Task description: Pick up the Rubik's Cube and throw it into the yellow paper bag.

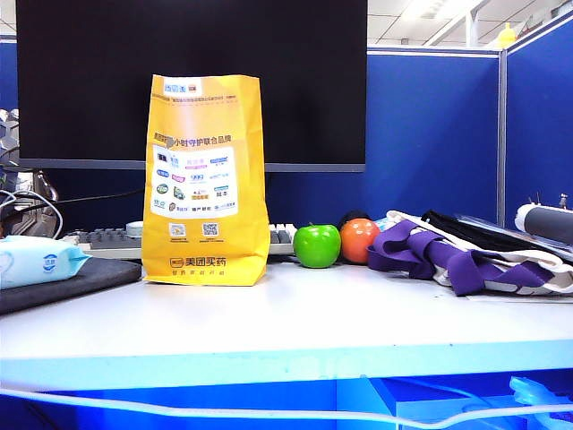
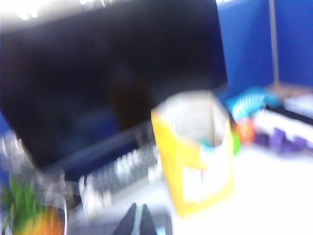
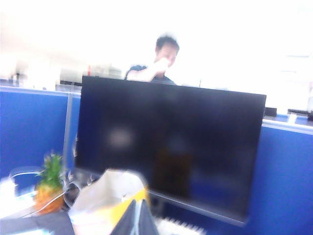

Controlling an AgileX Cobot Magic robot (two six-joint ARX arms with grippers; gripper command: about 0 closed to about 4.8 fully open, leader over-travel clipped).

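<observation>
The yellow paper bag (image 1: 206, 179) stands upright on the white table (image 1: 295, 322), left of middle, in front of the monitor. No gripper shows in the exterior view. The blurred left wrist view looks down on the yellow paper bag (image 2: 195, 166) and its open top; my left gripper (image 2: 138, 214) is beside it, shut, with nothing between its fingers. In the right wrist view my right gripper (image 3: 138, 208) is shut and empty, in front of the bag's (image 3: 110, 205) open top. The Rubik's Cube is out of view in every frame.
A green apple (image 1: 317, 245) and an orange (image 1: 359, 239) sit right of the bag. Purple-and-white cloth (image 1: 448, 255) lies at the right. A keyboard (image 1: 112, 240) and a black monitor (image 1: 188, 81) stand behind. A wipes pack (image 1: 36, 260) lies at the left, a pineapple (image 3: 49, 186) nearby.
</observation>
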